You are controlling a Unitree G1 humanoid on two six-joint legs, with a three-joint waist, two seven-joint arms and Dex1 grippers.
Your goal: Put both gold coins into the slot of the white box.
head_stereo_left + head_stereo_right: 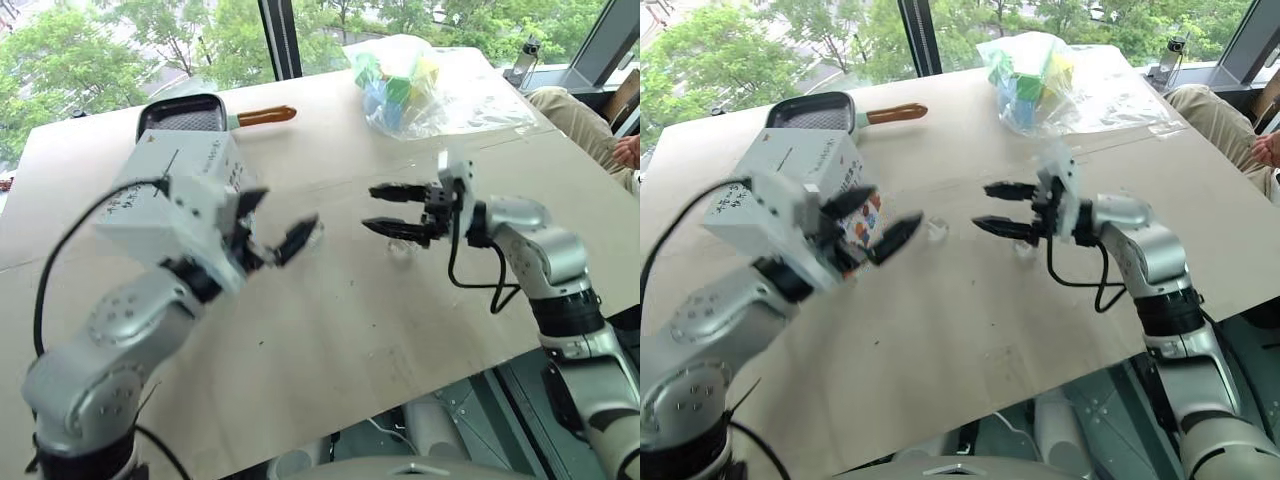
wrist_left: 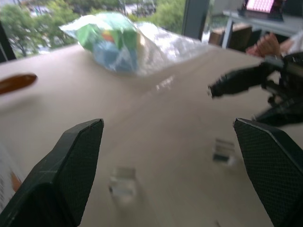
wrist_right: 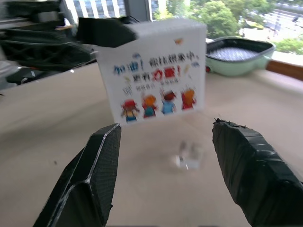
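Facing a cube-shaped white box point(image 3: 154, 71), two black-fingered end effectors.

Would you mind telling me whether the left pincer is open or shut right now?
Open. The left pincer has its two black fingers spread wide with bare table between them, gripping nothing.

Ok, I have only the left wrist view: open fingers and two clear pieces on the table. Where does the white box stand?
Observer: The white box stands on the table close behind the left gripper, between it and the dark pan.
Operator: Which face has the slot?
Observer: The slot is a dark slit on the top face, uncovered.
Operator: And the printed side?
Observer: The side with the colourful figures faces the right gripper, which is open.
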